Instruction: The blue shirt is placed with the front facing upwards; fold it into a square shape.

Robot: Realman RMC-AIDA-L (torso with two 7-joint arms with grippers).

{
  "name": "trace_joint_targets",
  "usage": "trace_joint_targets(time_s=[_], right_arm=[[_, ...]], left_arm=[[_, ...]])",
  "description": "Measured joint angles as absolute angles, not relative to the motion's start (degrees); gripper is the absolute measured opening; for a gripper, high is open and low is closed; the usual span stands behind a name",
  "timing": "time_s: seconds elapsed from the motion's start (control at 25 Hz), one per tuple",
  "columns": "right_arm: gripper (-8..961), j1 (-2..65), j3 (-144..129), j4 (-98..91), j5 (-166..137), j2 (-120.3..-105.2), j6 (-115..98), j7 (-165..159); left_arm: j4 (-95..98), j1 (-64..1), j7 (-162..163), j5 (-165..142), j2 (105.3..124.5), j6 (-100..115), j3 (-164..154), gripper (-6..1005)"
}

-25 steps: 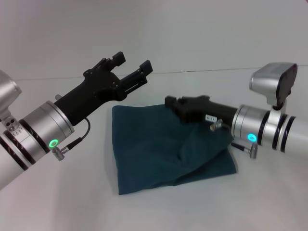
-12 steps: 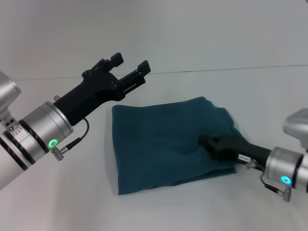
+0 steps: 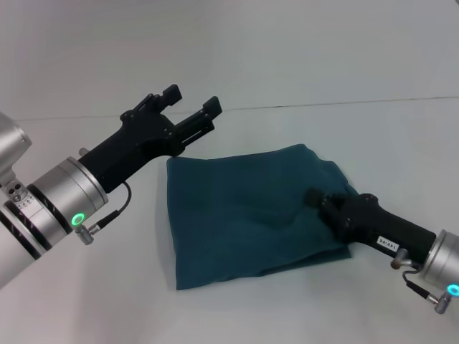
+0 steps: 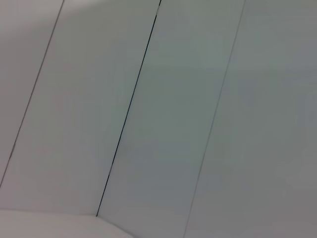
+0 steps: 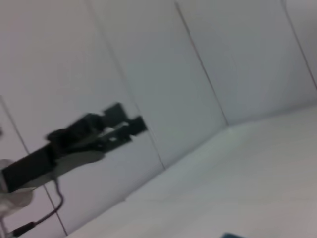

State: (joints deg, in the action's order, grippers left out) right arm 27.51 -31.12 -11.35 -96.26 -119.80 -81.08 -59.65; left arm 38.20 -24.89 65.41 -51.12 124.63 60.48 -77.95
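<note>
The blue shirt (image 3: pixel 244 215) lies folded into a rough square on the white table (image 3: pixel 86 287), plain side up, no lettering showing. My left gripper (image 3: pixel 192 99) hangs open above the table just beyond the shirt's far left corner, holding nothing. My right gripper (image 3: pixel 315 196) is low at the shirt's right side, its black tip over the cloth near the right edge. The right wrist view shows the left gripper (image 5: pixel 126 124) farther off and a sliver of the shirt (image 5: pixel 230 235) at the picture's edge. The left wrist view shows wall panels and a strip of the white table.
The white table reaches back to a pale panelled wall (image 3: pixel 287 50). Bare table surface surrounds the shirt on every side.
My right arm swung off the shirt's far right corner, down to the near right. The shirt's right half now lies flatter. The left gripper barely moved.
</note>
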Motion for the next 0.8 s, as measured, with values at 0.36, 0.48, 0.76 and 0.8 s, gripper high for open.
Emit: trace_joint_targets(time_s=[0.36,0.48,0.76,0.8], right_arm=[[3,31.88,-32.42,0.69,-95.84,-120.29,-71.65,-38.46],[3,30.97,-31.95,3.09,-95.49,-120.28,-70.50,-34.95],[4,25.82,-29.12,3.97,-95.35,-120.07,-72.73,-34.35],[4,25.14,-28.80,3.96,-95.35,-120.08,-73.54,-34.32]], left_arm=[[36.81,-25.30,65.34,-51.11,124.63,60.13,-77.67,892],[36.81,-25.13,65.32,-51.12,124.63,60.17,-77.28,893],[36.82,-24.97,65.30,-51.14,124.63,60.10,-77.08,894],[36.82,-24.96,65.30,-51.16,124.63,60.10,-76.98,894]])
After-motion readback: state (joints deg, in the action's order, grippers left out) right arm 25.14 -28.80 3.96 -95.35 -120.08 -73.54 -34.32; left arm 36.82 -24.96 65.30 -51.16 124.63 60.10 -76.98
